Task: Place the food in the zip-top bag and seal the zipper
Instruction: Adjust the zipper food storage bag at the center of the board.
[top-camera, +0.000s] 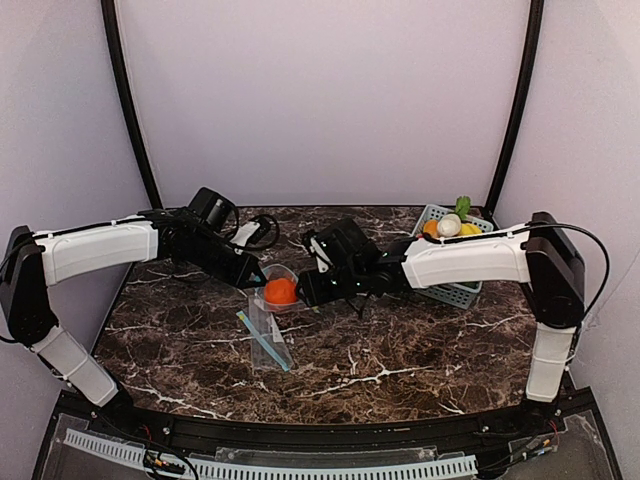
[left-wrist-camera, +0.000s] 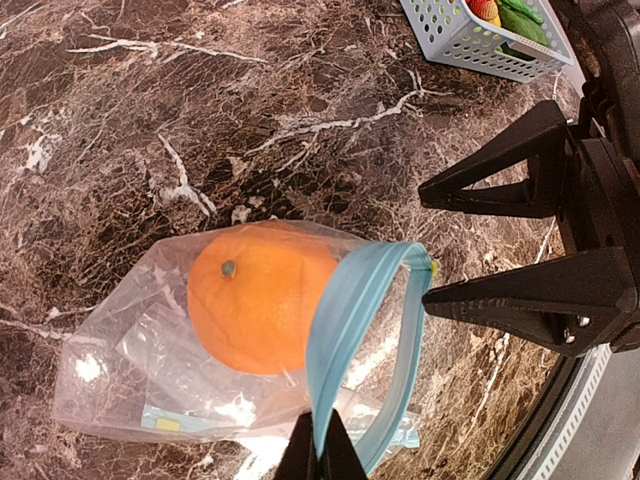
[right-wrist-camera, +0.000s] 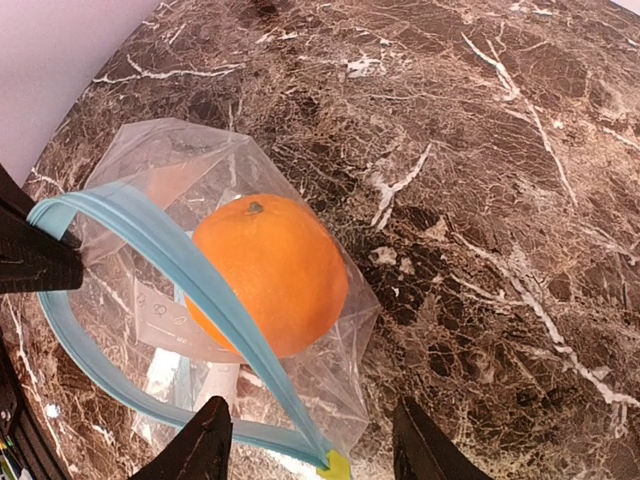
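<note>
- Marble tabletop (top-camera: 400, 370) carried the bag (left-wrist-camera: 110, 370) left of centre, the orange (left-wrist-camera: 260, 310) already inside.
- My left gripper (left-wrist-camera: 320, 452) clamped its blue rim (left-wrist-camera: 350, 310) to hold the mouth open.
- My right gripper (right-wrist-camera: 315, 440), jaws apart and empty, hung beside it.

Marble table (top-camera: 400, 360): bag (top-camera: 268, 335), basket (top-camera: 458, 293)

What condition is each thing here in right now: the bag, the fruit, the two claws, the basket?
zip-top bag: unsealed, mouth held open.
orange ball: inside the bag.
left gripper: shut on the bag's blue zipper.
right gripper: open, empty, at the bag's mouth.
basket: upright, holds the remaining food.
</note>
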